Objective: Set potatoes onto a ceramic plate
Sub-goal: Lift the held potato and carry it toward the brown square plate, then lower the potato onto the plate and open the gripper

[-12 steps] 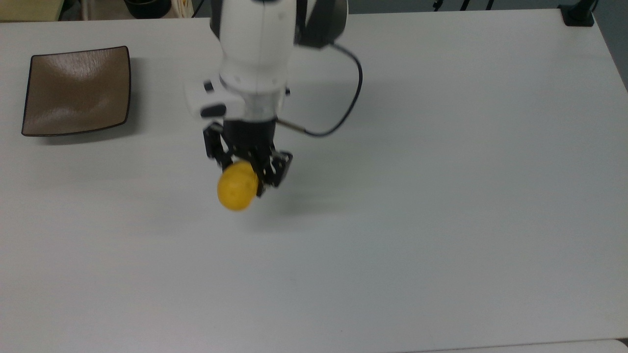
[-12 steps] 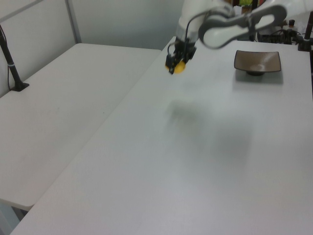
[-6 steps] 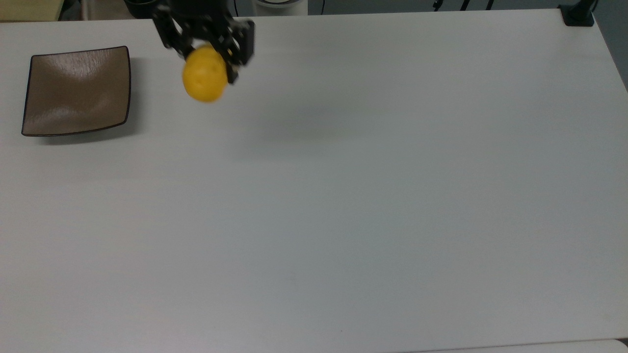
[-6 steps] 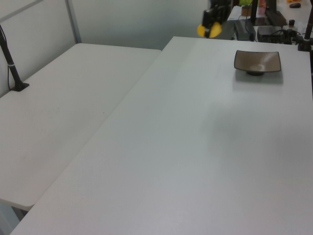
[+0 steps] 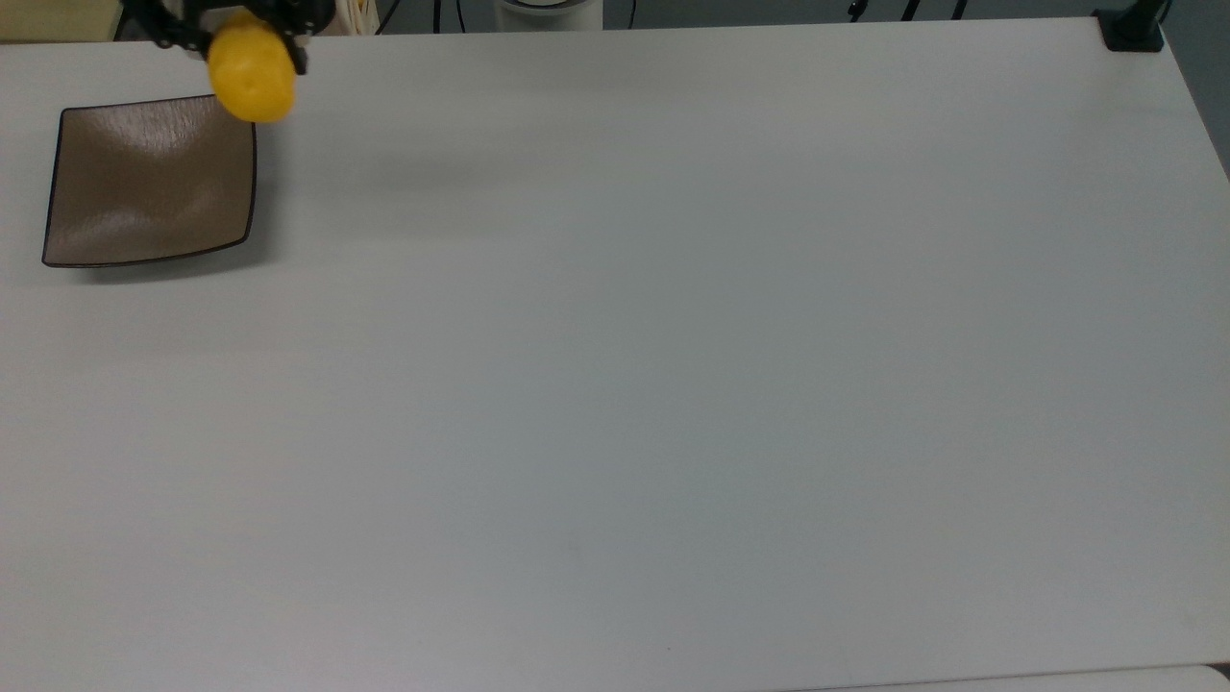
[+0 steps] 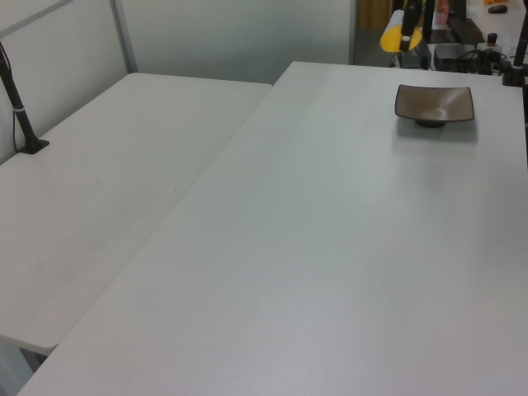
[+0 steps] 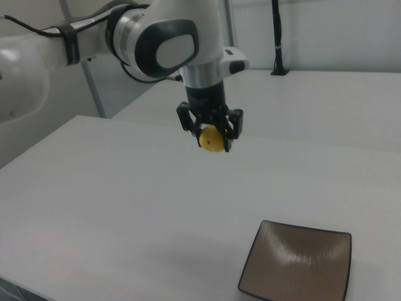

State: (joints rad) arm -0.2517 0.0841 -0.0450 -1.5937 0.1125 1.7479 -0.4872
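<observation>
Potato held high beside the plate

The gripper clamps the potato in mid-air, pointing straight down; the right view shows the bent arm behind the plate.

Gripper chopped off by top view's upper edge, just black finger bits beside potato, arm out of frame. Potato's top tucked between fingers there. Potato overlaps plate corner in top view, covering bit of rim. Left view: potato motion-smeared, dark finger crossing it, gripper mostly lost in clutter at frame top. Right view: plate near edge clipped by frame bottom; fingers cover potato sides; arm's base end runs off right view's left.
</observation>
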